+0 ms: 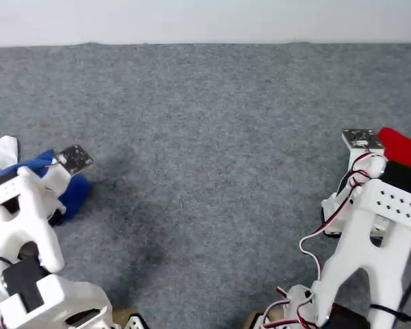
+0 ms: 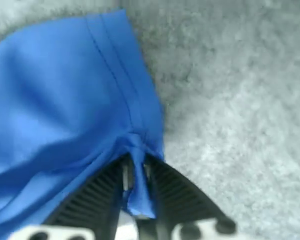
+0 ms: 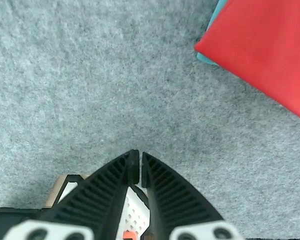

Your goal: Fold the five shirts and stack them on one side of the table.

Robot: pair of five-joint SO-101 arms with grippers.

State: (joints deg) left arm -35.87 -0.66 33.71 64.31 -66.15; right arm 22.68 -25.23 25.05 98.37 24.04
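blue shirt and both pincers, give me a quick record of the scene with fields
blue shirt: left side of the table, hemmed edge pinched
left pincer: shut on blue shirt
right pincer: shut, empty, over bare table
red shirt: right side, lying on a teal layer

From above, can make out just scraps of the blue shirt (image 1: pixel 74 193), mostly covered by the left arm and clipped by the frame edge. Same for the white cloth (image 1: pixel 5 147) beside it, cut off there too. Cannot take in the red shirt (image 1: pixel 401 147) whole: partly behind the right arm, clipped at the edge. Under it, barely a sliver of teal cloth (image 3: pixel 206 58); cannot tell what garment.
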